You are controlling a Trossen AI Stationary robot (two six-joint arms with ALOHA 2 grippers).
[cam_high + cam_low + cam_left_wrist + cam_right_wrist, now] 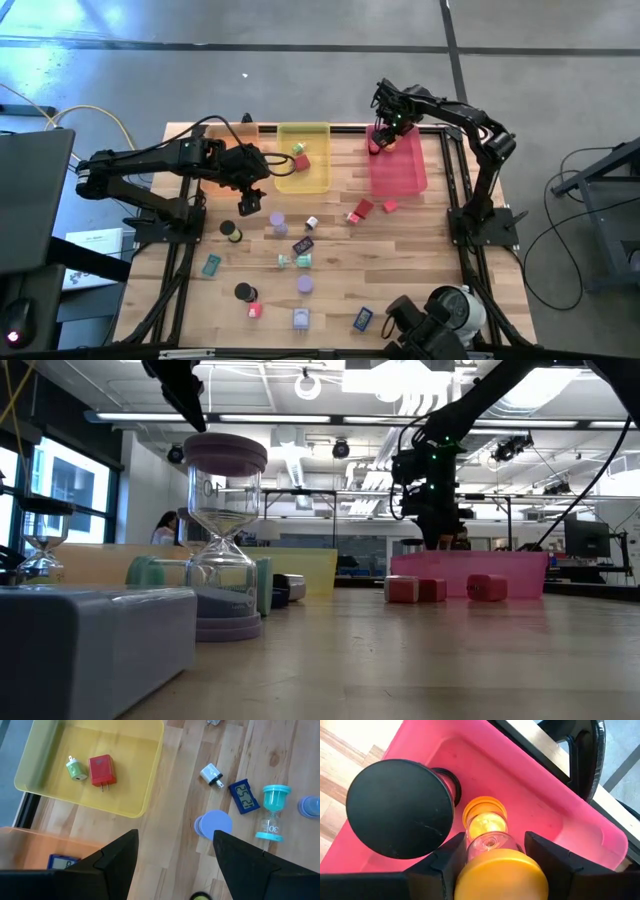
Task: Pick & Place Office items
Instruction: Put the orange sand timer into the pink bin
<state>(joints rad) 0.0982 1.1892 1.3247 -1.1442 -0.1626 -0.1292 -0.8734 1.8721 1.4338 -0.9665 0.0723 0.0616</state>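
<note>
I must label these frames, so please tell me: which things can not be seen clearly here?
- Orange tray: left wrist view, partly covered by the left gripper; the blue clock inside is half hidden.
- Yellow hourglass: right wrist view, lower cap cut off by the picture edge; whether the right gripper grips it is unclear.
- Pink tray: low view, its wall hides the contents.

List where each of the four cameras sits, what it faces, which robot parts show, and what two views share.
High: overhead, straight down on the table; both arms.
Low: table height, looking across into the room; arms overhead.
Left wrist: looks down past the open left gripper at the yellow tray.
Right wrist: looks into the pink tray, right gripper around a yellow hourglass.
Shared: the pink tray also shows in the high view.
</note>
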